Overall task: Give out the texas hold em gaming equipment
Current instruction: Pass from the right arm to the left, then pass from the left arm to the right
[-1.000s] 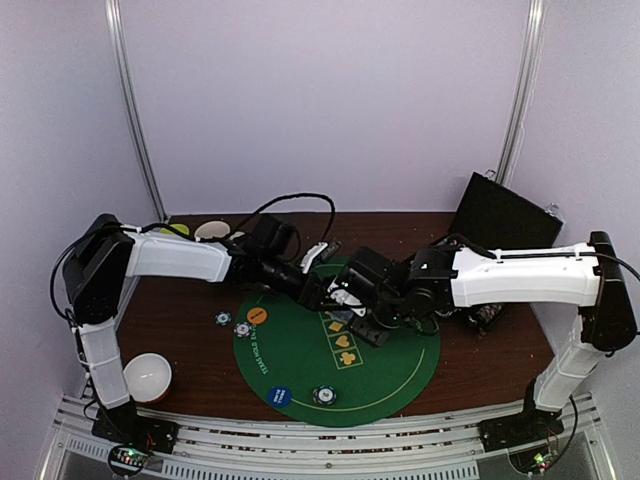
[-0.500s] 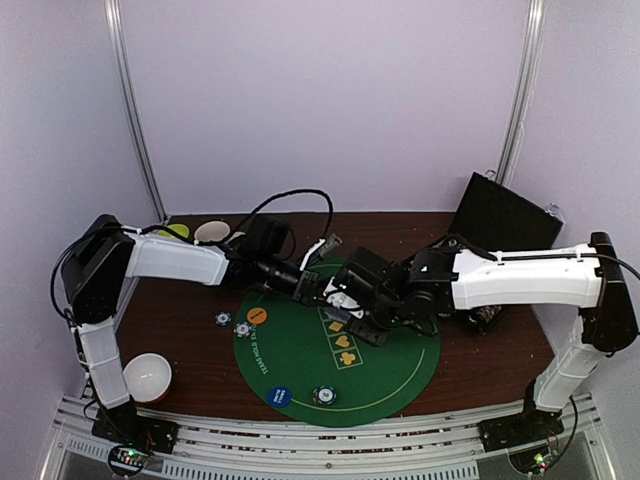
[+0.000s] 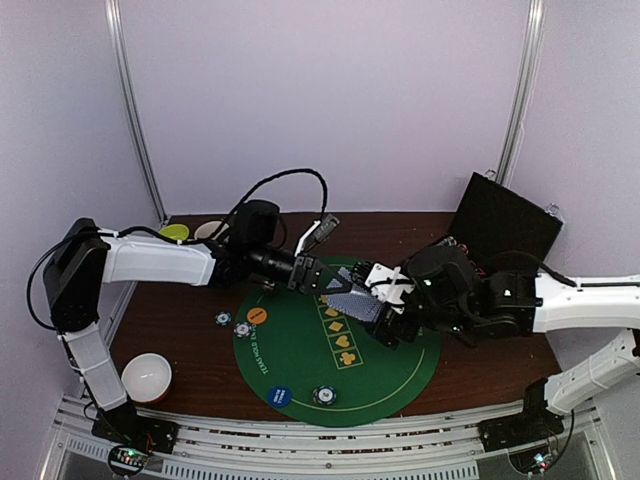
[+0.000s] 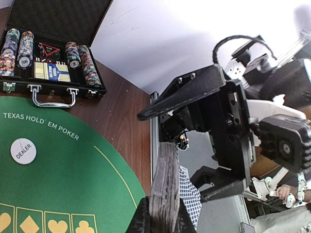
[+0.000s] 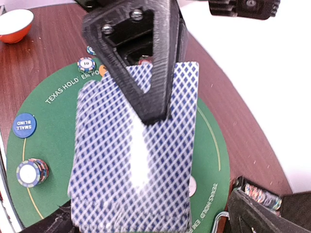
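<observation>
A deck of blue-checked playing cards (image 3: 352,300) hangs above the green felt mat (image 3: 300,370). My left gripper (image 3: 312,275) is shut on it. The left wrist view shows the deck (image 4: 165,184) edge-on between my left fingers. My right gripper (image 3: 374,308) stands open around the deck's far end, its jaws wide on either side. In the right wrist view the cards' (image 5: 136,165) backs fill the middle, and a left finger (image 5: 141,63) lies across them. A white dealer button (image 4: 23,151), a blue disc (image 3: 280,396), an orange disc (image 3: 257,315) and chip stacks (image 3: 323,395) lie on the mat.
Two more chips (image 3: 233,324) sit at the mat's left edge. An open black case (image 4: 48,58) with chip rows stands at the back right. A white bowl (image 3: 147,375) is at the front left. Green and white bowls (image 3: 192,231) are at the back left.
My left gripper closed on the deck. My right gripper then opened, let the deck go and drew back to the right.
</observation>
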